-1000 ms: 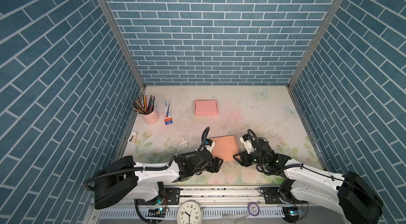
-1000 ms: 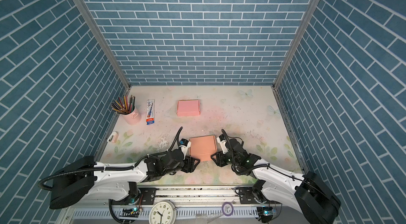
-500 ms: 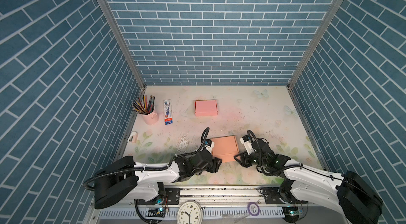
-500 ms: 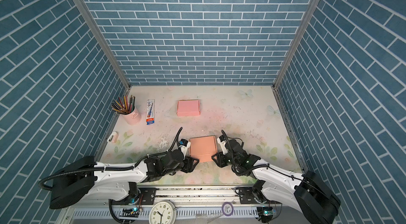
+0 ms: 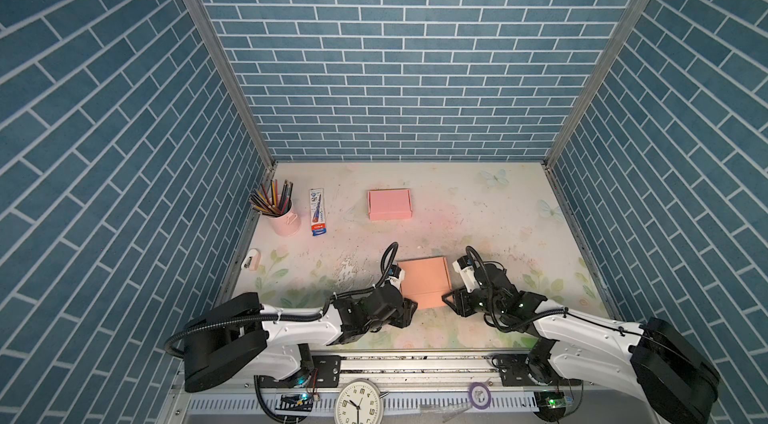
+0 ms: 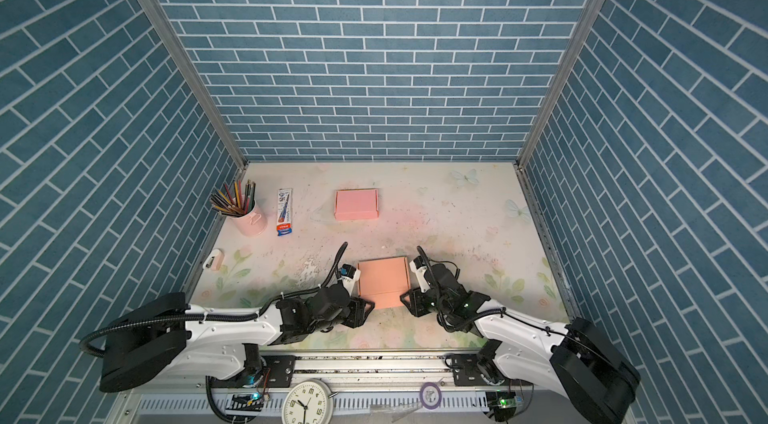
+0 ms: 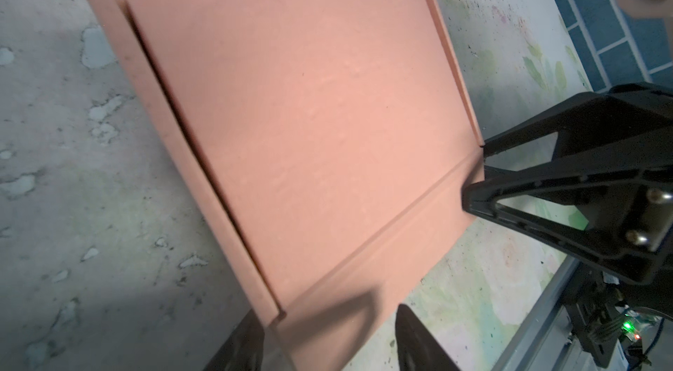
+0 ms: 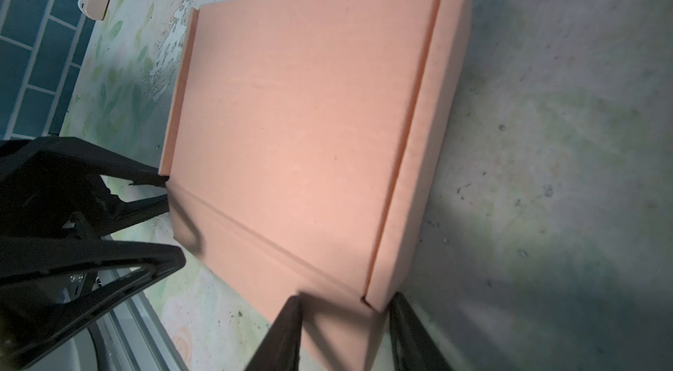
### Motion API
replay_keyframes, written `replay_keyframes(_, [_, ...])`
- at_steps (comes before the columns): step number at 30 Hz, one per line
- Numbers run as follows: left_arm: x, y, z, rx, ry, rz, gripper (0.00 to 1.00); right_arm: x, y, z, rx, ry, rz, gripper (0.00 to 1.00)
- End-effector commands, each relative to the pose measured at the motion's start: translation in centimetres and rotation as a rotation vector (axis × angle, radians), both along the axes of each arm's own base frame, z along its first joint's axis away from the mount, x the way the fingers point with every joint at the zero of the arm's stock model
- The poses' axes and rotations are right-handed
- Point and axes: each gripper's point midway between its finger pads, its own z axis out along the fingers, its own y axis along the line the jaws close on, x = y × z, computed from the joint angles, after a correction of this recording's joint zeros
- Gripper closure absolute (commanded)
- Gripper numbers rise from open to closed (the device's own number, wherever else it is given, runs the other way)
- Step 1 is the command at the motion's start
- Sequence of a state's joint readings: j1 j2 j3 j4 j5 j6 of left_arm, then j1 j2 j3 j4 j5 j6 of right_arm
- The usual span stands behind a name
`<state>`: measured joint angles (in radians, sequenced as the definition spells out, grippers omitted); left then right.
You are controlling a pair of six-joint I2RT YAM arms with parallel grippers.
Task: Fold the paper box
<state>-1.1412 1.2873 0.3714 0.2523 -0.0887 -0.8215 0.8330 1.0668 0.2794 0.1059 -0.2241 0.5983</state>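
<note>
The paper box [image 5: 424, 281] [image 6: 381, 281] is a flat salmon carton lying near the table's front, its front flap [image 7: 368, 278] folded out flat. My left gripper [image 5: 409, 306] [image 6: 368, 306] [image 7: 327, 338] is open at the front left corner. One of its fingers [image 7: 240, 345] rests by the side wall and the other stands off the flap's edge. At the front right corner my right gripper [image 5: 448, 299] [image 6: 405, 299] [image 8: 349, 334] is open too. It straddles that corner, with one finger [image 8: 409, 332] against the side wall and the other over the flap.
A closed pink box [image 5: 389, 204] lies further back. A pink cup of pencils [image 5: 285, 218], a blue-and-white packet [image 5: 317, 212] and a small white item [image 5: 250, 264] sit at the left. The metal rail [image 5: 415, 361] and a clock [image 5: 357, 403] line the front edge.
Both grippers have narrowed around the box's front corners. The arms and the box have hardly shifted.
</note>
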Motion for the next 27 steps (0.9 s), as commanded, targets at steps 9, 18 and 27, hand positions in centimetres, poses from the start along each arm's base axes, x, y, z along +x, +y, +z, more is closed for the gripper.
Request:
replay_keyframes(9, [0.5,-0.3,0.1,0.004,-0.021,0.013,0.43,0.1,-0.3,-0.8,-0.023,0.002,-0.023,0.63])
replay_keyframes(18, [0.4,0.2,0.3,0.002,-0.027,0.017,0.43,0.3,-0.6,-0.8,-0.034,-0.006,-0.032,0.64])
replay_keyframes(27, [0.3,1.1,0.6,-0.01,-0.026,0.019,0.41,0.7,-0.6,-0.4,-0.051,-0.014,-0.039,0.61])
